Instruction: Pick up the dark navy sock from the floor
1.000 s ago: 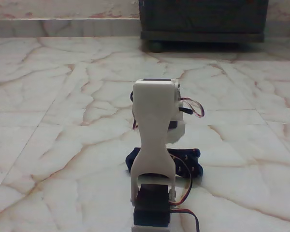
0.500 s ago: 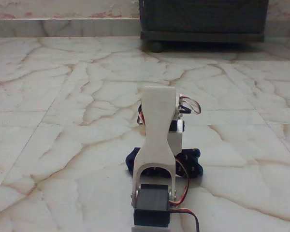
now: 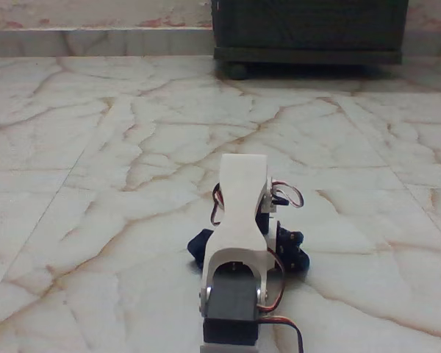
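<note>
My white arm [image 3: 239,220] is bent low over the sock [image 3: 294,248] at the lower middle of the fixed view – dark bits poke out both sides on the marble floor [image 3: 95,184] – can't tell how my jaws stand, arm's blocking them.

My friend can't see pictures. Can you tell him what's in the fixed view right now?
A white robot arm, seen from behind, leans low over a dark navy sock lying on a shiny marble floor. The arm hides most of the sock, so bits poke out on both sides, and the gripper can't be made out. A dark wooden cabinet stands at the back.
</note>
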`<action>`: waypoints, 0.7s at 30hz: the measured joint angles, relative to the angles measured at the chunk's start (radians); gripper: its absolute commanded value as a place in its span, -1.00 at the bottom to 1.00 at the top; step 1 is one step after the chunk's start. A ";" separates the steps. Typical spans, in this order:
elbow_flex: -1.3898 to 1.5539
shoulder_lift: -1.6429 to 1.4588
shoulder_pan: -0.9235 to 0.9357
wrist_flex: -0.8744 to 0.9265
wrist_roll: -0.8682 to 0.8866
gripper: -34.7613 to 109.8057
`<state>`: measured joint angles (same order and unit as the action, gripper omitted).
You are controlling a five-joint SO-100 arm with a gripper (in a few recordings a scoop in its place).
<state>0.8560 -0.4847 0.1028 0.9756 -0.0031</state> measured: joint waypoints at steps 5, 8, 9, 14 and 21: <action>-0.006 0.009 0.000 -0.080 -0.120 -0.52; -0.006 0.011 0.000 -0.110 -0.201 -0.52; -0.006 0.011 0.000 -0.121 -0.227 -0.52; 0.104 -0.095 0.015 -0.172 -0.281 -0.52; 0.330 -0.356 0.021 -0.256 -0.374 -0.52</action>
<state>1.1858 -0.8406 0.1243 0.7194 -0.3774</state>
